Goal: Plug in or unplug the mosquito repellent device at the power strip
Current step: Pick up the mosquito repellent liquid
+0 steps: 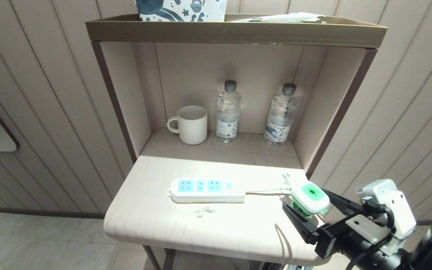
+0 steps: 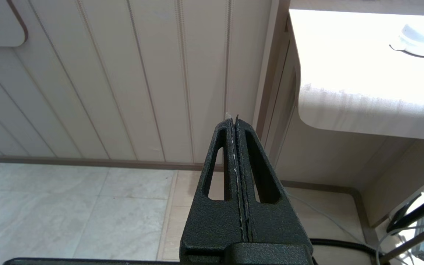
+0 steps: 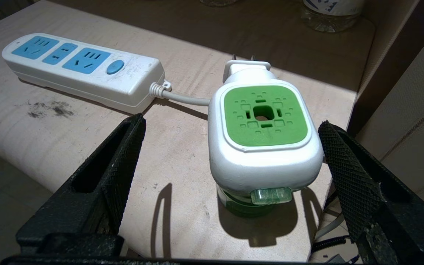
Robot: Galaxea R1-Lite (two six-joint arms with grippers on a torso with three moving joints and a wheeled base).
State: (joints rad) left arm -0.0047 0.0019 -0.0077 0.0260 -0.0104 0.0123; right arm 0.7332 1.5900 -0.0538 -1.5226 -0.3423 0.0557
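The mosquito repellent device (image 1: 309, 197) stands upright on its green bottle at the right end of the pale table (image 1: 163, 225), green top up, not in any socket. Its two prongs point toward the back shelf. My right gripper (image 1: 308, 202) is open, with one finger on each side of the device (image 3: 263, 147); one finger is close beside the white head, the other well apart from it. The white power strip (image 1: 205, 190) lies flat to the device's left, and all three blue socket panels (image 3: 55, 55) are unoccupied. My left gripper (image 2: 233, 119) is shut on nothing, parked low beside the table's left end.
The strip's white cord (image 1: 264, 192) runs right, passing behind the device. A ribbed white mug (image 1: 190, 124) and two clear water bottles (image 1: 228, 112) (image 1: 281, 116) stand at the back of the alcove. A dark smudge (image 1: 204, 212) marks the table in front of the strip.
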